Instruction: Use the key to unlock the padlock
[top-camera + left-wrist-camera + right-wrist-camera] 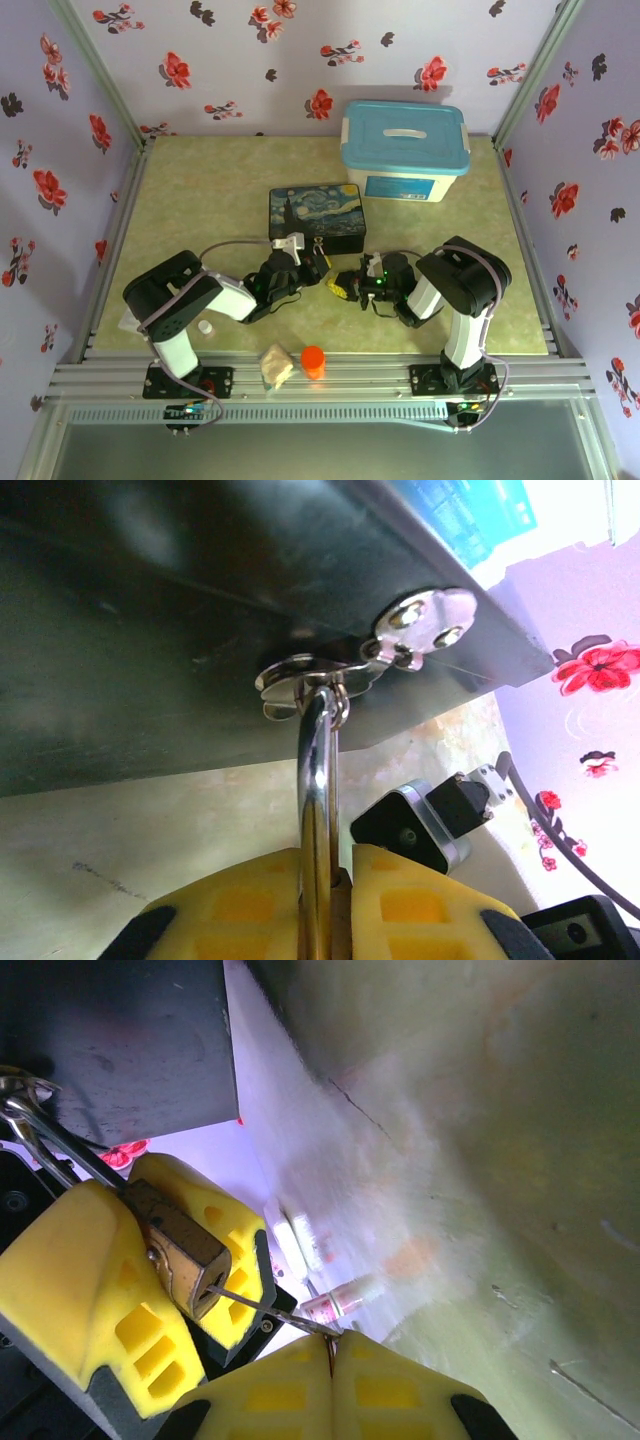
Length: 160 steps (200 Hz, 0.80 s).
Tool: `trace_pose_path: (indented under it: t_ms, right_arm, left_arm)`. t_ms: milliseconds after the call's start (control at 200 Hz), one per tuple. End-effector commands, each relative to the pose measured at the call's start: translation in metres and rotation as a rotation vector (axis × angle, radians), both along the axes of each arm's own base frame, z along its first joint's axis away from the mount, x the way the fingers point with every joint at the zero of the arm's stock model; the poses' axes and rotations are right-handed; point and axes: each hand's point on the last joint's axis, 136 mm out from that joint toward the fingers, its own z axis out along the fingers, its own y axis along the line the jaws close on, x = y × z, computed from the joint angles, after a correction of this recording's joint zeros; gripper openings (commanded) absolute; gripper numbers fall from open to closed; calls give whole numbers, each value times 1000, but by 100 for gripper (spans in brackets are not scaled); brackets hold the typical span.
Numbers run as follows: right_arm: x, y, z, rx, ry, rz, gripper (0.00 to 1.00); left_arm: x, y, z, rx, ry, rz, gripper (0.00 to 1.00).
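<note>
The small brass padlock (180,1248) is clamped between the yellow pads (72,1295) of my left gripper (325,880), which is shut on it. Its silver shackle (318,780) runs up through the metal clasp (310,675) of the dark painted tin (316,220). The thin dark key (262,1309) is pinched in my right gripper (332,1352), which is shut on it. The key's tip sits in the keyhole on the padlock's end face. From above, the two grippers, left (312,268) and right (347,284), meet just in front of the tin.
A white bin with a blue lid (405,150) stands at the back right. Near the front edge lie an orange cap (313,360), a beige lump (276,368) and a small white cap (204,327). Flowered walls enclose the table.
</note>
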Motion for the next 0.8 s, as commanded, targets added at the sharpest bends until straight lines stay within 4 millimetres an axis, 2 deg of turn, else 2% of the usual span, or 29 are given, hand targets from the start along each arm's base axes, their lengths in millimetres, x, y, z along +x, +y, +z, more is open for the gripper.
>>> trace_pose_path:
  t_ms: [0,410,590,795]
  right_arm:
    - [16,3,30,72,-136,-22,0]
    - [21,7,39,95,-147,-17,0]
    - [24,10,52,123,-159,-14,0]
    - [31,6,55,136,-157,-9,0]
  left_arm:
    - [-14,-6,-10,60,8,-77,0]
    - [-14,-8,-5,18,7,-73,0]
    - [-16,-7,-6,-1,17,-68,0]
    - [-16,-9,2,-47,17,-68,0]
